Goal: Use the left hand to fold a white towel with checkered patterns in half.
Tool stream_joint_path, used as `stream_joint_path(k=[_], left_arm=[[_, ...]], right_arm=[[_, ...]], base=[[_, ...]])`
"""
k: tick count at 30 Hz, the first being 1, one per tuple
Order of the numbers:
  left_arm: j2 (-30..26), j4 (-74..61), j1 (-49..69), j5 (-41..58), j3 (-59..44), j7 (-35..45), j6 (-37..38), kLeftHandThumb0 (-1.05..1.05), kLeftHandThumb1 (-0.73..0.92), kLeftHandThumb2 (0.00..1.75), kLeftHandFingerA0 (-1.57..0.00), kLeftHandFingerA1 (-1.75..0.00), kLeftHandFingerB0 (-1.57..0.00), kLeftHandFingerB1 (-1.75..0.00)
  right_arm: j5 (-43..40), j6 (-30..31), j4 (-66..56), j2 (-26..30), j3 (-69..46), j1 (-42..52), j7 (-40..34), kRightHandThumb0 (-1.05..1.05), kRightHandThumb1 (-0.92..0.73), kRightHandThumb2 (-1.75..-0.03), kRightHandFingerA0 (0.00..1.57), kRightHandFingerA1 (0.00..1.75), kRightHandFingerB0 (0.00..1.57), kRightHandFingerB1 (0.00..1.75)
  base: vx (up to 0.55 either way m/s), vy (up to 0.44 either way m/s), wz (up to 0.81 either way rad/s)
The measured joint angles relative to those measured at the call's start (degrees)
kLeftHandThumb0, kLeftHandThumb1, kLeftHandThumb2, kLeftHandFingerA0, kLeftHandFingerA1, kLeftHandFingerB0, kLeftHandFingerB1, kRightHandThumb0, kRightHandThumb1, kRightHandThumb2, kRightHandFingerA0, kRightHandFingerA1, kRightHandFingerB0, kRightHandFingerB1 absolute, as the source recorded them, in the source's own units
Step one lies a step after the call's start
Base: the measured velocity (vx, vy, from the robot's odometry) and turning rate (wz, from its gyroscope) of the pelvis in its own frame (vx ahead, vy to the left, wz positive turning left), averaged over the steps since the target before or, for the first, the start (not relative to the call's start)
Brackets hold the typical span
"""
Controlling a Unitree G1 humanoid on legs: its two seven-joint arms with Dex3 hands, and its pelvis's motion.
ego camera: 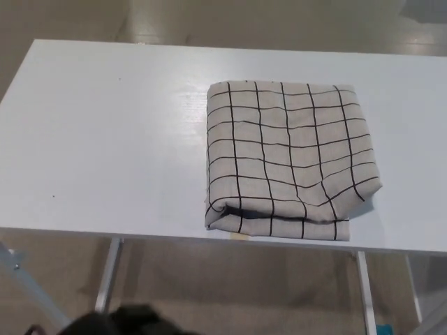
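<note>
While the white table (105,146) stands over beige floor (230,293), the folded checkered towel (290,159) lies flat; dark blur (122,322) at bottom edge, finger state unreadable.

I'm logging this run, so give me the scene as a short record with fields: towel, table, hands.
towel: white with black checks, folded, lying flat on the table
towel position: right of centre, its near edge close to the table's front edge
fold: layers show at the near edge, slightly puffed at the near left corner
table: white top, metal legs below
left hand: dark blurred shape at the bottom edge, off the towel; cannot tell if open
right hand: not in view
</note>
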State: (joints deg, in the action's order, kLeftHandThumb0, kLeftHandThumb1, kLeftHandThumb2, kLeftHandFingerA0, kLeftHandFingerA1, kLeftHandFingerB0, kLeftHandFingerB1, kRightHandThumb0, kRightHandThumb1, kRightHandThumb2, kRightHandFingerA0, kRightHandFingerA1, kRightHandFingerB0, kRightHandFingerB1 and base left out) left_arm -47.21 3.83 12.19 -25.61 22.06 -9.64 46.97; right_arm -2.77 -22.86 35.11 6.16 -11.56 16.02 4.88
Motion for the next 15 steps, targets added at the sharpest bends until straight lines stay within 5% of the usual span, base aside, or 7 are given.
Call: stream_joint_path(k=[1,2,15], left_arm=[[0.93,2.08,2.18,1.39,-1.07,0.01,0.4,-0.75,0.57,0.58,-0.18,-0.31,-0.2,-0.29],[1.83,4.21,3.85,2.56,-2.08,0.11,0.5,-0.37,0.25,0.88,-0.01,-0.49,0.0,-0.47],[12.72,23.67,4.94,12.54,-11.31,5.26,-3.41,-0.37,0.25,0.88,-0.01,-0.49,0.0,-0.47]], right_arm=[[0.0,0.0,0.32,0.01,0.04,0.25,0.01,-0.41,-0.64,-0.59,0.44,0.37,0.46,0.36],[0.0,0.0,0.5,0.01,0.05,0.36,0.01,-0.41,-0.65,-0.6,0.44,0.37,0.44,0.36],[0.05,0.0,2.88,0.02,0.25,0.61,0.0,-0.41,-0.65,-0.6,0.44,0.37,0.44,0.36]], base=[[0.0,0.0,0.0],[0.0,0.0,0.0],[0.0,0.0,0.0]])
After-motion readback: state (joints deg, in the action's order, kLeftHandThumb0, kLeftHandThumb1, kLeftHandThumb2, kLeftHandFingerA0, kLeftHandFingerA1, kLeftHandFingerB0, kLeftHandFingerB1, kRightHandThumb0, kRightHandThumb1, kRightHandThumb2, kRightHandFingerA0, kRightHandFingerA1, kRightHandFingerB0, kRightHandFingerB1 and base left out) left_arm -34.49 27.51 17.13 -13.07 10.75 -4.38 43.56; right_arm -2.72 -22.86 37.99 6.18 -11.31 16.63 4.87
